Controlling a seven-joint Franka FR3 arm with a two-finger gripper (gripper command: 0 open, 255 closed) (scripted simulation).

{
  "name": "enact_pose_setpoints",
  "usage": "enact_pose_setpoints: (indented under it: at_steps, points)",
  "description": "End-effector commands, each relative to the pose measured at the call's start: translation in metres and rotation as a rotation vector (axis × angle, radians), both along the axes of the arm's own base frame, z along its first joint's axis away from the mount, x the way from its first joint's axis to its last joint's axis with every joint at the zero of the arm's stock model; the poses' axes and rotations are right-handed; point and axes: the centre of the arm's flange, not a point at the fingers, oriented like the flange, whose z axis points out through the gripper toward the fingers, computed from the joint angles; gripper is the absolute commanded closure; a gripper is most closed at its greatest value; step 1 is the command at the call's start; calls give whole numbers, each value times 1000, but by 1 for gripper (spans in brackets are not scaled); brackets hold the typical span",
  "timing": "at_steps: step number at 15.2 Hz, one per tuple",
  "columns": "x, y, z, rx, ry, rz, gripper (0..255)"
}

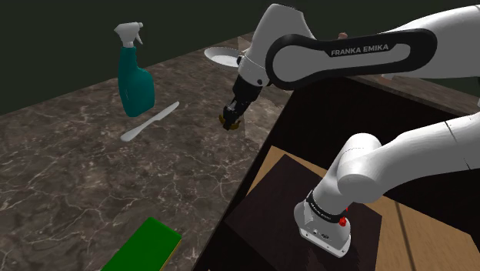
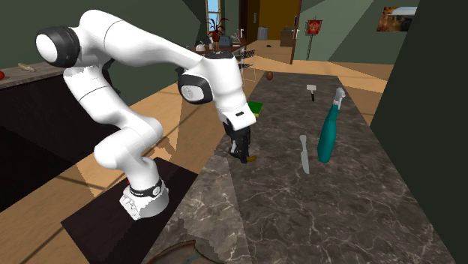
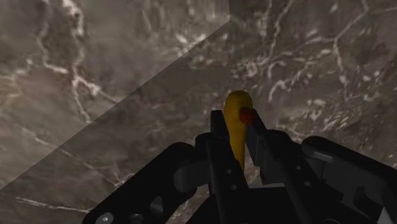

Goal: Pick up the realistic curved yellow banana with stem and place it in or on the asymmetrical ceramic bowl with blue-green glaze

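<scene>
Pinching the banana between them, the black jaws hold it over the marbled table, near that table's edge. Its skin is smooth yellow, and its rounded end carries a reddish-brown spot.

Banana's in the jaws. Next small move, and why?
Probably a short straight lift: the jaws look shut on the banana, which is low near the counter, and the bowl sits apart, so it needs height to clear the rim.
</scene>
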Motion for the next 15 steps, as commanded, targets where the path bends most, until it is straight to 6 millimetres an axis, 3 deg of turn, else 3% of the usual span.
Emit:
enact_pose_setpoints:
  at_steps: [1,15]
  points:
    - [0,0,3,-1,7,2,255]
    - [0,0,77,-1,7,2,255]
